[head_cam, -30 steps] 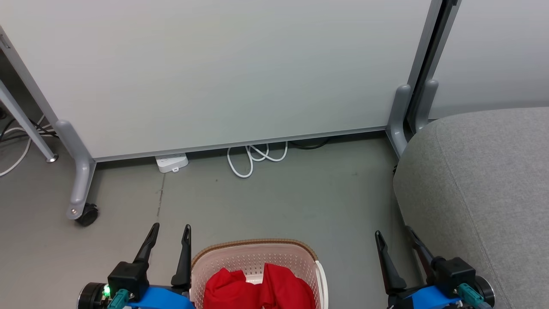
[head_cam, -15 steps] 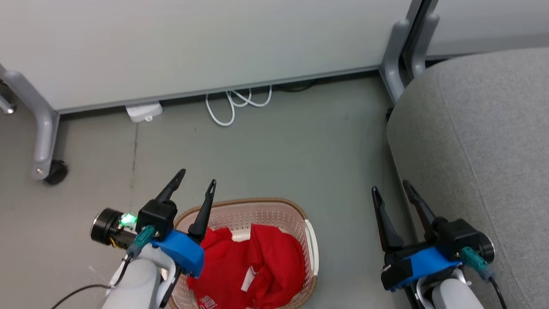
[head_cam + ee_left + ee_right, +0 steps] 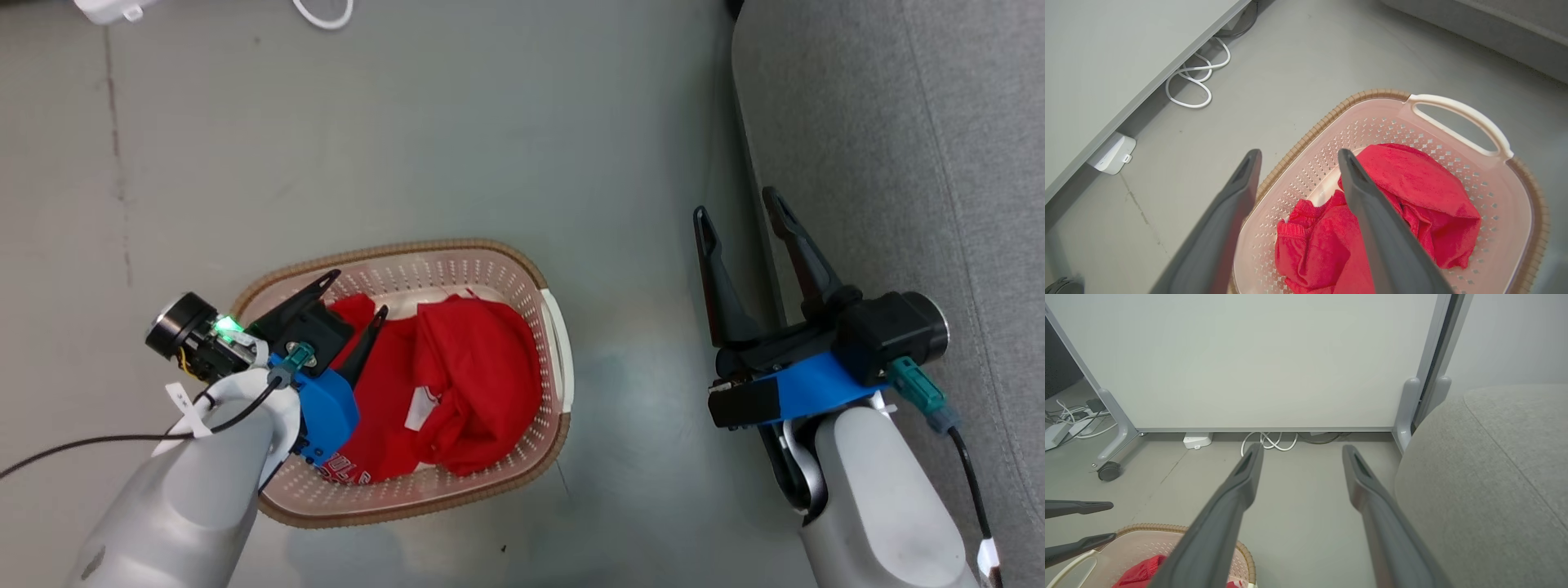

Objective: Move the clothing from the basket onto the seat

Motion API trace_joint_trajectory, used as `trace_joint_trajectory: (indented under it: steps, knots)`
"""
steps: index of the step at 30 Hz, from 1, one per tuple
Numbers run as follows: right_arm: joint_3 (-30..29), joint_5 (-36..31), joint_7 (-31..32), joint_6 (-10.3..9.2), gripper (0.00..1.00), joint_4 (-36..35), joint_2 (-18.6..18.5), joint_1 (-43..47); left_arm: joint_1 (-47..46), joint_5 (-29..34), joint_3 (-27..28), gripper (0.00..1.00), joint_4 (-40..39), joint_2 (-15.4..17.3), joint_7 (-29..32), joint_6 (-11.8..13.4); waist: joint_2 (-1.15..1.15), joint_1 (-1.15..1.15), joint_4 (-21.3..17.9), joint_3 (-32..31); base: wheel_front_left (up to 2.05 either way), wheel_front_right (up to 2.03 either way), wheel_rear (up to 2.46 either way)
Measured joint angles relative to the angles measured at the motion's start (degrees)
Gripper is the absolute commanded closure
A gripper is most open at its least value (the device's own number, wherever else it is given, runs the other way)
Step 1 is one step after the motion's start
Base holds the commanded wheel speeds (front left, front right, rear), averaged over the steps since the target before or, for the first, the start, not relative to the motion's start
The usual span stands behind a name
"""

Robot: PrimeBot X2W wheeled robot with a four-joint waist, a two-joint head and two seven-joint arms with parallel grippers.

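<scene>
1. Basket [image 3: 424, 246]: cream-white perforated plastic with a brown rim and rounded corners. It stands upright, with a white loop handle on the side facing the seat.
2. Clothing [image 3: 478, 380]: bright red and crumpled in a heap inside the basket, covering most of its bottom. A white tag and some printed letters show.
3. Seat [image 3: 898, 122]: large, grey woven fabric with a rounded edge and a seam line. It lies right of the basket, apart from it.

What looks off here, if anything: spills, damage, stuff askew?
Nothing stands out. The basket sits upright on the floor, rim intact where visible, with the red clothing crumpled inside and none over the visible rim. The left pincer hovers open over the basket's rim.
</scene>
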Motion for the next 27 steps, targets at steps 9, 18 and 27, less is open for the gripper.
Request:
trace_joint_trajectory:
  steps: [9, 18, 27]
  knots:
    - [-0.27, -0.86, -0.01, 0.01, 0.0, -1.94, 0.0, -4.22, -8.36, -1.64, -12.92, 0.0, 12.62, 1.74, 0.01, -0.08, 0.0, 0.0, -2.3, 11.12, 0.0, 0.0, 0.0]
    - [-0.64, -1.24, -0.01, 0.01, 0.0, -3.92, 0.01, -6.55, -14.41, -3.81, -22.06, 0.0, 19.94, 1.7, 1.93, -0.08, 0.0, 0.0, -3.61, 18.99, 0.0, 0.0, 0.0]
    - [-1.03, -0.83, -0.01, 0.01, 0.0, -5.37, 0.01, -8.22, -19.03, -4.32, -26.73, 0.25, 22.14, 2.16, 6.75, -0.08, 0.0, -0.01, -4.28, 23.8, 0.0, 0.0, 0.0]
